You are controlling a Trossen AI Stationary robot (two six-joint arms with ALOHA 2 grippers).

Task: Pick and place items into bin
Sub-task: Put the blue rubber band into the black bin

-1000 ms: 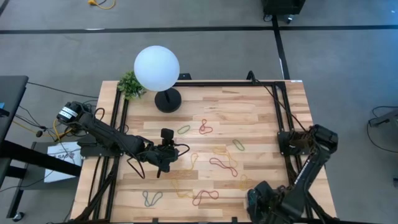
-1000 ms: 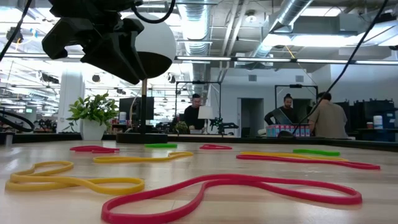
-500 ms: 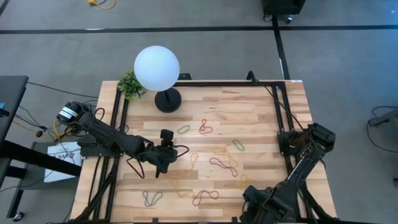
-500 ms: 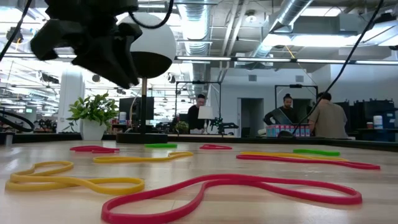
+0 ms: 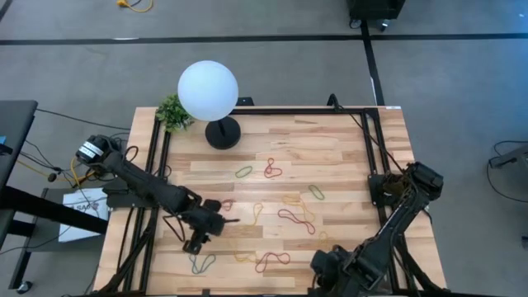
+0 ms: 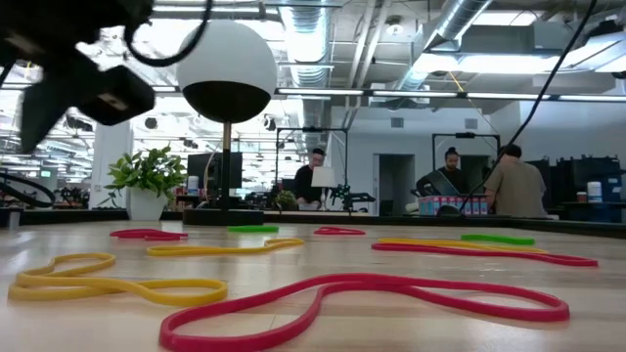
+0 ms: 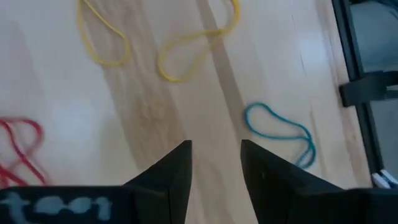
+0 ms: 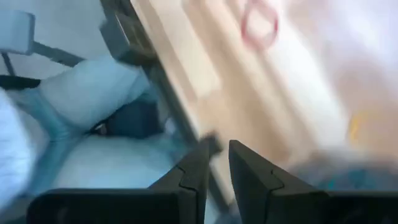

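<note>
the wooden table (image 5: 346, 148) has many thin rubber-band loops lying flat on it. the left gripper (image 7: 214, 163) is over the near left part of the table, and its two dark fingers stand a little apart with nothing between them. just past those fingers lies a grey-blue rubber-band loop (image 7: 280, 132), twisted like a figure-eight, and the fingers are not touching it. in the high view this same loop (image 5: 201, 263) lies near the table's near edge, just beside the left gripper (image 5: 195, 241). two yellow rubber-band loops (image 7: 186, 46) lie farther off, and a red rubber-band loop (image 7: 22, 149) shows at the side of the left wrist view.

the right gripper (image 8: 214, 163) is down at the near right edge of the table. its fingers have a small gap between them and hold nothing. in the high view it is a dark shape (image 5: 330, 268) at the table's near edge.

a long red rubber-band loop (image 6: 372, 298) lies closest in the low view, with a yellow rubber-band loop (image 6: 108, 284) beside it. a green rubber-band loop (image 5: 243, 172) and another green rubber-band loop (image 5: 316, 193) lie nearer the middle.

a white globe lamp on a black base (image 5: 209, 92) stands at the far side, next to a small green plant (image 5: 172, 111). people (image 6: 509, 181) stand in the room behind. i cannot see the bin in any of the views.
</note>
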